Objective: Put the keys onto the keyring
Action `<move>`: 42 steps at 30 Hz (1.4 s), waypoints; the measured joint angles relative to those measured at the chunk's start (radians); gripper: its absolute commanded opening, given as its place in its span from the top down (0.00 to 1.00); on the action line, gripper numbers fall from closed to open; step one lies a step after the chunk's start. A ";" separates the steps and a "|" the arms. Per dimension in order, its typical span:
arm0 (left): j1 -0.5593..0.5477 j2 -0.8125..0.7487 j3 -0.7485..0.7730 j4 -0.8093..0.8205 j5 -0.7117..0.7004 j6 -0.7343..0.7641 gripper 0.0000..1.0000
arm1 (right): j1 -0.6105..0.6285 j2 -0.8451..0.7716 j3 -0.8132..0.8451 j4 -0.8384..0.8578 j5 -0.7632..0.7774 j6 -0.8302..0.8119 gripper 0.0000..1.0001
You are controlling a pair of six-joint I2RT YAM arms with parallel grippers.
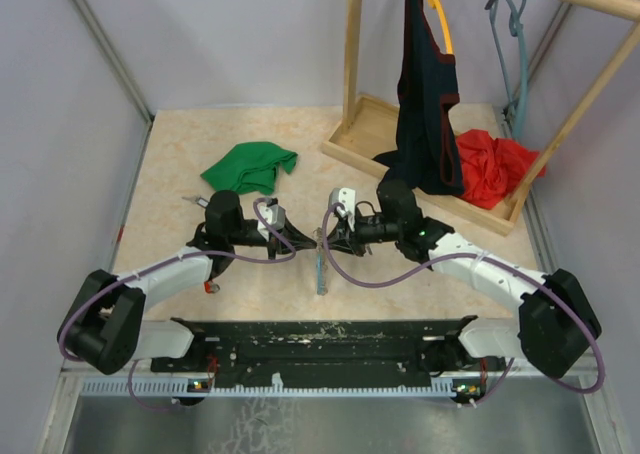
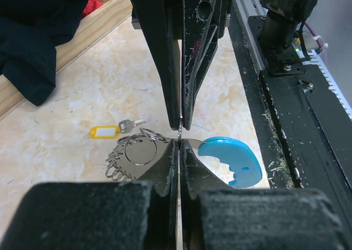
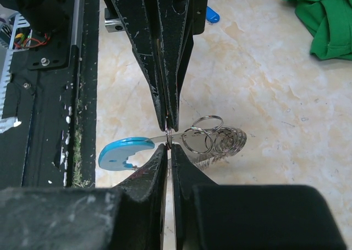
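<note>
Our left tool (image 2: 179,146) and right tool (image 3: 168,149) meet tip to tip, both closed narrow on the thin wire of the keyring (image 2: 136,151), mid-frame in each wrist view. The yellow key (image 2: 105,131) lies loose on the tabletop (image 2: 66,90) just upper left of it (neither tool holds a key). We judge the slim wire could twist or slip from so small a bite, dropping the ring.

Glossy silvery metal keyring (image 3: 204,133) with a smooth blue plastic tag (image 3: 124,151); matt green cloth (image 3: 324,18) at upper right; smooth marbled tabletop (image 3: 275,85).
</note>
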 measured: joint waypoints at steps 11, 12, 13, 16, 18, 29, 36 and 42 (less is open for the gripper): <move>0.000 0.004 0.000 0.000 0.004 -0.007 0.94 | 0.003 0.016 0.024 -0.029 0.017 0.000 1.00; 0.000 0.004 0.000 0.002 0.004 -0.008 0.92 | 0.005 0.016 0.030 -0.038 0.023 0.000 1.00; 0.000 0.004 0.000 0.004 0.004 -0.008 0.90 | 0.006 0.016 0.034 -0.043 0.028 -0.001 1.00; 0.000 0.005 0.000 0.008 0.002 -0.010 0.86 | 0.018 0.016 0.053 -0.075 0.050 -0.005 1.00; 0.000 0.005 0.000 0.008 -0.002 -0.011 0.86 | 0.031 0.016 0.065 -0.089 0.066 -0.010 1.00; -0.003 0.013 0.000 0.012 -0.032 -0.025 1.00 | 0.063 0.017 0.079 -0.121 0.141 -0.018 1.00; -0.005 0.013 0.000 0.010 -0.046 -0.021 1.00 | 0.064 0.016 0.079 -0.121 0.159 -0.019 0.83; -0.007 0.012 0.002 -0.035 -0.066 0.016 1.00 | 0.064 0.005 0.079 -0.121 0.171 -0.023 0.74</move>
